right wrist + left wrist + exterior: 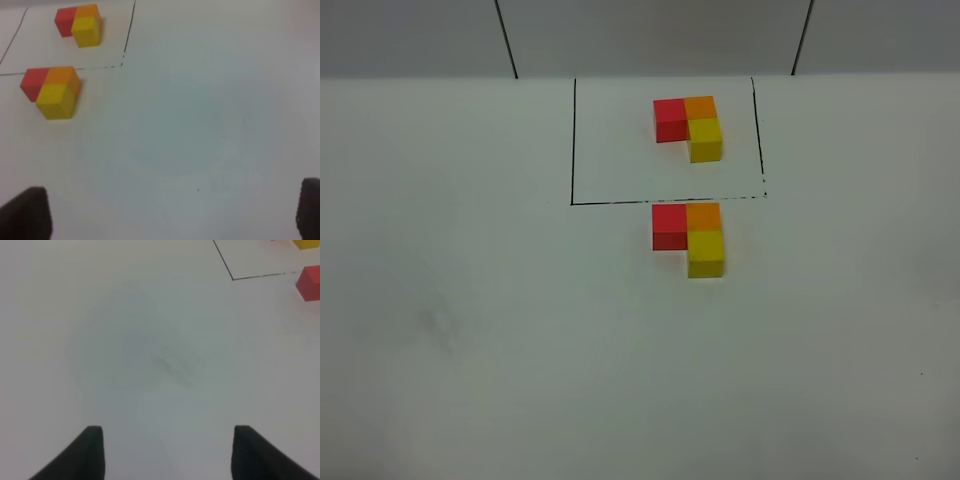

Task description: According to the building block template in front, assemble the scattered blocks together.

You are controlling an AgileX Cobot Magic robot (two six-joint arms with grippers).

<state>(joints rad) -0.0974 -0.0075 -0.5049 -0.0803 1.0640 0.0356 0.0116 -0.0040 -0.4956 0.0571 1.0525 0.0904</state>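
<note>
Exterior high view: the building block template [688, 127] is lying in the upper centre of the frame, inside a thin black drawn frame [573, 140] on the white tabletop [520, 350]. Its red–orange pair is running left to right, with the yellow cube dropping toward the lower edge from the orange one, so the L is opening to the lower left. The scattered blocks [688, 238] are sitting just below the frame's lower line, at mid-frame: red cube [669, 226] touching orange cube [704, 217], yellow cube [706, 254] touching orange — the same L, pointing the same way. No writing is showing on any cube.

Wrist views: the left end effector [167, 452] is hovering with its fingertips apart over bare tabletop, gripping nothing; the right end effector [172, 210] is likewise spread wide, both clusters well apart from it.
</note>
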